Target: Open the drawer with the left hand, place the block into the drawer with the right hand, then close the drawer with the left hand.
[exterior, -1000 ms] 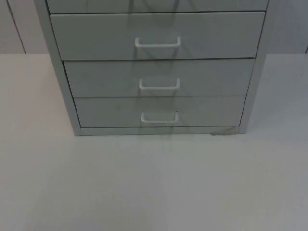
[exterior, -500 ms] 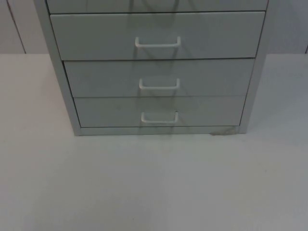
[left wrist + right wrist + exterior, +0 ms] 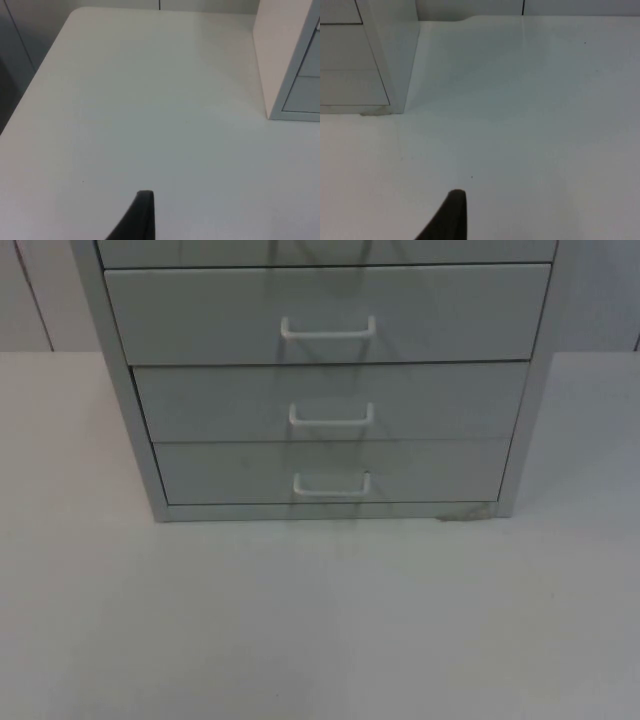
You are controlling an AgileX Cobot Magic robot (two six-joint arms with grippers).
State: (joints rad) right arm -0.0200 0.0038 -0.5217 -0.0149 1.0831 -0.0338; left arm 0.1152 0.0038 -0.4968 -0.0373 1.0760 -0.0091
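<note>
A grey drawer cabinet point(image 3: 330, 390) stands at the back middle of the white table point(image 3: 320, 620). Three of its drawers show white handles: upper point(image 3: 328, 330), middle point(image 3: 331, 418) and lowest point(image 3: 332, 485). All drawer fronts sit flush and closed. My left gripper point(image 3: 142, 215) hovers over bare table left of the cabinet, whose left side and front corner point(image 3: 292, 65) stand ahead of it. My right gripper point(image 3: 452, 212) hovers over bare table to the cabinet's right, near its right front corner point(image 3: 390, 65). Both arms wait away from the cabinet.
The table's left edge and rounded far corner point(image 3: 35, 85) lie beyond the left gripper, with a dark drop past them. The grey partition wall point(image 3: 520, 7) closes the back. A small chipped spot point(image 3: 462, 513) marks the cabinet's base at the right.
</note>
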